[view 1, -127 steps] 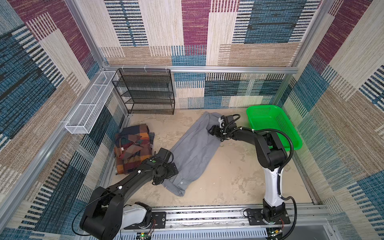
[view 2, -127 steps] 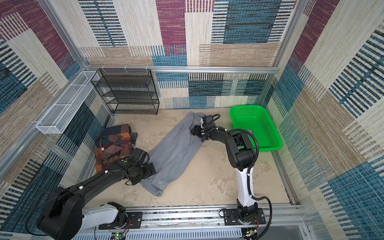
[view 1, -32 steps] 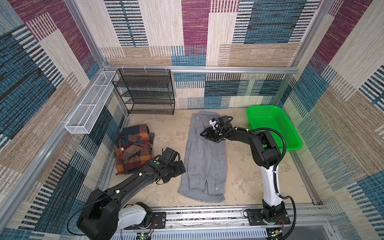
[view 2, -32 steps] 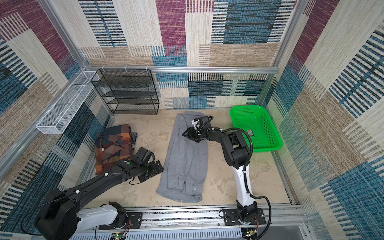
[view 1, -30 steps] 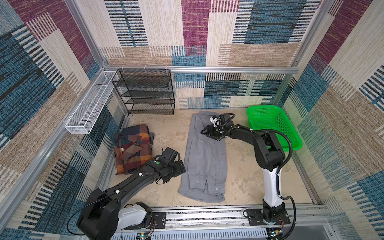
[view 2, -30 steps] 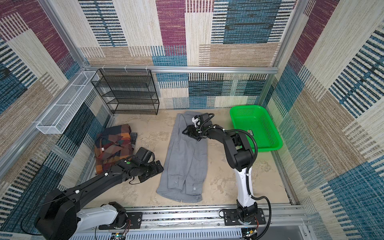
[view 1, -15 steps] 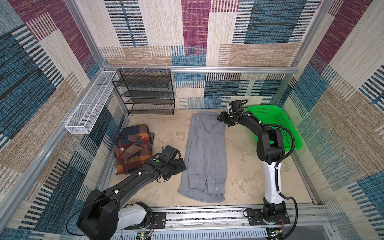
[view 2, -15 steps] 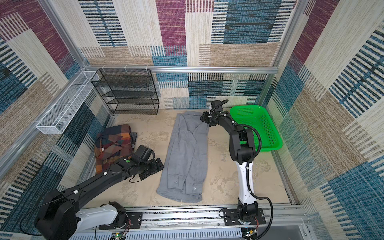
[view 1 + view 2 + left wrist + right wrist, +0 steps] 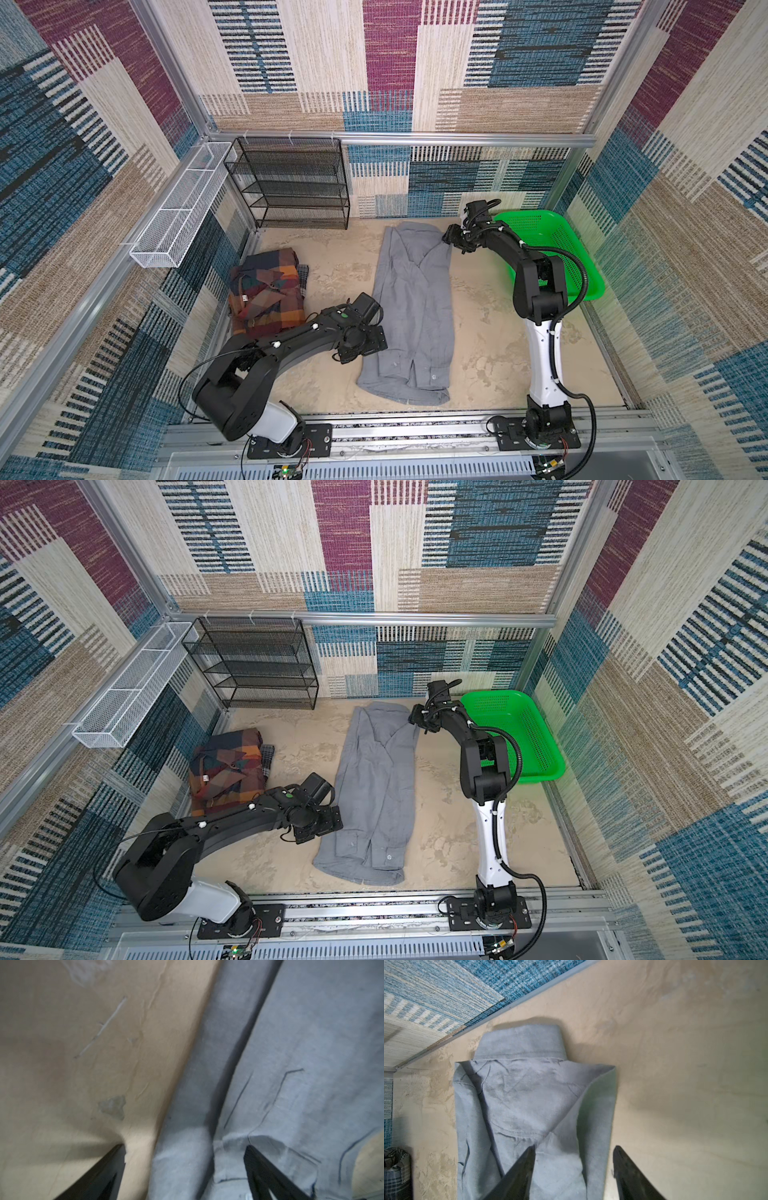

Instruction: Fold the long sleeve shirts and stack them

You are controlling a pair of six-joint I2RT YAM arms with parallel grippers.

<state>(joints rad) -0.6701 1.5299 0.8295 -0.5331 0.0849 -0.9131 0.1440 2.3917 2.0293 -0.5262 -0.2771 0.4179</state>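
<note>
Patchwork carpet walls (image 9: 374, 62) are enclosing a sandy beige floor (image 9: 490, 332); a black wire shelf (image 9: 291, 183) is standing at the back, a white wire rack (image 9: 178, 212) hanging beside it.

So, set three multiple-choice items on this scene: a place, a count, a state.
1. In both top views the plaid shirt lies: A on the gray shirt; B right of it; C left of it, apart.
2. Shirts in view: A two; B three; C four.
3. The left gripper is: A shut on the gray shirt; B open; C shut on the plaid shirt.
Key: C, bare table lies between them; A, only those two show; B, its fingers stand wide apart.
</note>
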